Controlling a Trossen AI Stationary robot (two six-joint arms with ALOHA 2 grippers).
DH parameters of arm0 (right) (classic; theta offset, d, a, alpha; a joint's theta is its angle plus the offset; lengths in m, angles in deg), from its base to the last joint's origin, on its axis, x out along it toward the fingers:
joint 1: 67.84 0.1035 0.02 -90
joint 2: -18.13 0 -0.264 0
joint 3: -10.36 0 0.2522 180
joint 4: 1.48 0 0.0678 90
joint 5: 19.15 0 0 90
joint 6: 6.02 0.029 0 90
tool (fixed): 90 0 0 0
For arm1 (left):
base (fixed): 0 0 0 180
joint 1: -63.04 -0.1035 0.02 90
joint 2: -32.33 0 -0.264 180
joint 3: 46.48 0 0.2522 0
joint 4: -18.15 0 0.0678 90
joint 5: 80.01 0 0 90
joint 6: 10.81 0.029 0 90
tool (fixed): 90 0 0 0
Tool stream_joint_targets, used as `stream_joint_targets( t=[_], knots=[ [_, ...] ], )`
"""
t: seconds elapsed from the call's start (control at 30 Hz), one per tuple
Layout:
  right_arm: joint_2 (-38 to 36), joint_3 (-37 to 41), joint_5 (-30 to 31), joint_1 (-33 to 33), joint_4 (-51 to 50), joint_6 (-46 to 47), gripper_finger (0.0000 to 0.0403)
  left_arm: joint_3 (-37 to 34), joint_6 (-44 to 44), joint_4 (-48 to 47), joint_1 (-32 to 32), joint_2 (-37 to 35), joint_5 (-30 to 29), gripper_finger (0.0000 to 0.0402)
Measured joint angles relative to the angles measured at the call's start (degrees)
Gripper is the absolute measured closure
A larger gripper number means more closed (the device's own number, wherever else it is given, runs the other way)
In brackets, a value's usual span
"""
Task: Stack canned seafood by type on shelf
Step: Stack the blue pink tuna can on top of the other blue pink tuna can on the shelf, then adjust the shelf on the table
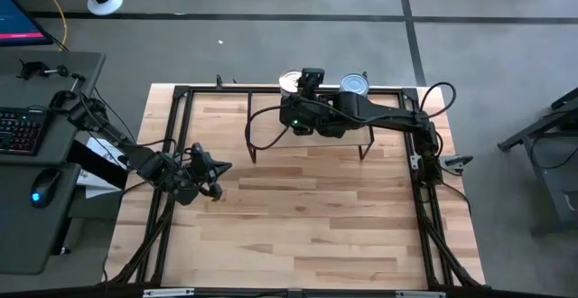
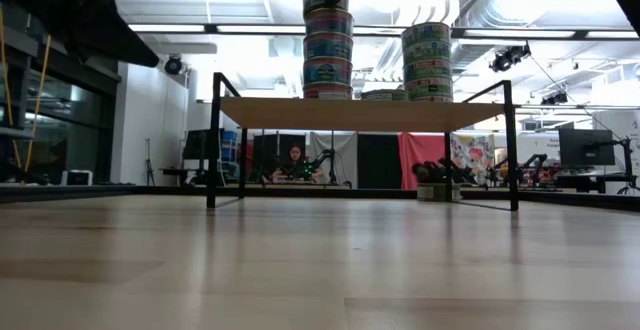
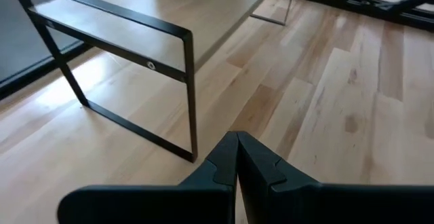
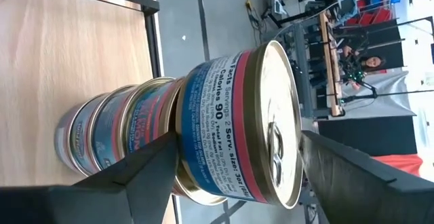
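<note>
From above, we see the right gripper [image 1: 308,81] reaching over the shelf [image 1: 271,117] at twelve o'clock on the table [image 1: 298,217], poised above the left-hand stack of tins [image 1: 289,82], with a second stack [image 1: 355,84] toward one o'clock; the left gripper [image 1: 215,166] waits at nine o'clock, apart from the shelf. At table level, we see two towers on the shelf [image 2: 350,114]: the taller stack [image 2: 328,45] at eleven o'clock, the shorter stack [image 2: 427,62] at one o'clock, and one flat tin [image 2: 381,94] between them. From the left wrist, we find its fingers [image 3: 237,159] pressed together on nothing, beside the shelf's black wire leg [image 3: 192,95]. From the right wrist, we see the top tin [image 4: 237,125] sitting between spread fingers [image 4: 146,166], a visible gap on the pull-tab lid side, so we judge it unclamped. We judge these tins rigid, fairly dense and slick-sided; the round wall, squeezed across its width, is the place to hold, and the tall tower looks easy to topple.
</note>
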Motion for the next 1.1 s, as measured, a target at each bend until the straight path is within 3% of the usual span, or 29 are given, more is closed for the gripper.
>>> stream_joint_targets(
  t=[0.93,1.1],
  knots=[
    [-2.1,-1.8,-6.9,0.6,-2.5,1.1,0.0106,0.0,2.0,-0.1,0.0,0.0,1.8,0.0401],
    [-2.3,-1.8,-7.5,2.7,-1.6,2.8,0.0106,0.0,2.1,0.9,0.0,-0.5,4.7,0.0401]
  ],
)
